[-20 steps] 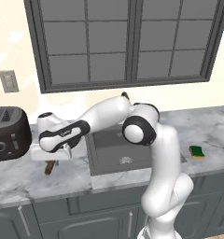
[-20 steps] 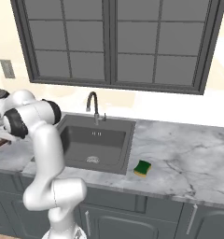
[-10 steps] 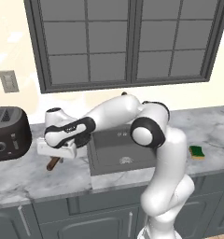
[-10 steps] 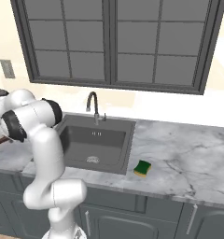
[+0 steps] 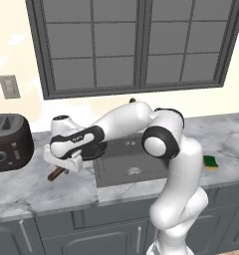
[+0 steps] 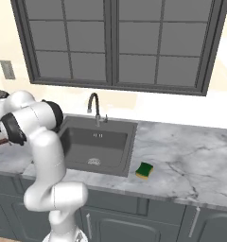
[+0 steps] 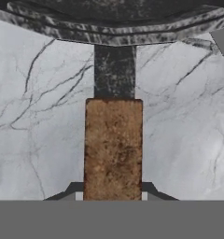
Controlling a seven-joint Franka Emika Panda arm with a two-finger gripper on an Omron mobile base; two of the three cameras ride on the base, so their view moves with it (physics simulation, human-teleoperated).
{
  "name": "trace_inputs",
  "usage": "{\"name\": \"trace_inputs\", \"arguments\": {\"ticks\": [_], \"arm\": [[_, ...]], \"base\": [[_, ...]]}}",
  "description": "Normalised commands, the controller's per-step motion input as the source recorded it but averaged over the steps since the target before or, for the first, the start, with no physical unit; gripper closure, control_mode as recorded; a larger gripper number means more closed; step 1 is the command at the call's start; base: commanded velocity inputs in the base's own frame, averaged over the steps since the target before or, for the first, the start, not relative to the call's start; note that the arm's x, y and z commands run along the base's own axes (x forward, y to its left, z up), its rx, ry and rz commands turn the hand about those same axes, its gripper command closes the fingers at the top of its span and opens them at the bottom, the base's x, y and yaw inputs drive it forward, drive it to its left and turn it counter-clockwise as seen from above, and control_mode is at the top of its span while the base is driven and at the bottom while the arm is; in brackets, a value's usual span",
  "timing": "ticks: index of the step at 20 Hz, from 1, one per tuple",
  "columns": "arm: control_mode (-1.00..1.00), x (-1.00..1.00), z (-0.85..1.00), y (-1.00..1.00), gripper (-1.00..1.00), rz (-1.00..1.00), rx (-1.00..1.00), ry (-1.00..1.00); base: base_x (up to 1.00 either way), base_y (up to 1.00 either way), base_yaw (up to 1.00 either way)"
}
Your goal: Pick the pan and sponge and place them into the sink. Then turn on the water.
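Marble counter [image 5: 32,189] carries toaster [image 5: 9,142], sponge [image 5: 210,161]; the pan [image 5: 94,151] seems lifted.

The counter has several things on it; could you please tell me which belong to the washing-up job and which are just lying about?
Part of the job:
- pan, its wooden handle clamped in the gripper
- sponge, on the counter right of the sink
- sink
- faucet, no water running

Just lying about:
- toaster
- wall outlet

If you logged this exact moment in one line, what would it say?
stage: carrying pan | hand: shut on pan handle | sponge: on counter right of sink | water: off
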Motion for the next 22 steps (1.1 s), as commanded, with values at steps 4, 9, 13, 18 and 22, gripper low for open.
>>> {"name": "trace_inputs", "arguments": {"ticks": [4,9,13,18,22], "arm": [[-1.00,-0.01,0.12,-0.33,1.00,-0.12,0.00,0.00],[-1.00,0.00,0.13,-0.37,1.00,-0.12,0.00,0.01],[-1.00,0.00,0.08,-0.37,1.00,-0.12,0.00,0.02],[-1.00,0.00,0.02,-0.35,1.00,-0.13,0.00,0.02],[-1.00,0.00,0.00,-0.33,1.00,-0.14,0.00,0.02]], "base": [[0.00,0.00,0.00],[0.00,0.00,0.00],[0.00,0.00,0.00],[0.00,0.00,0.00],[0.00,0.00,0.00]]}}
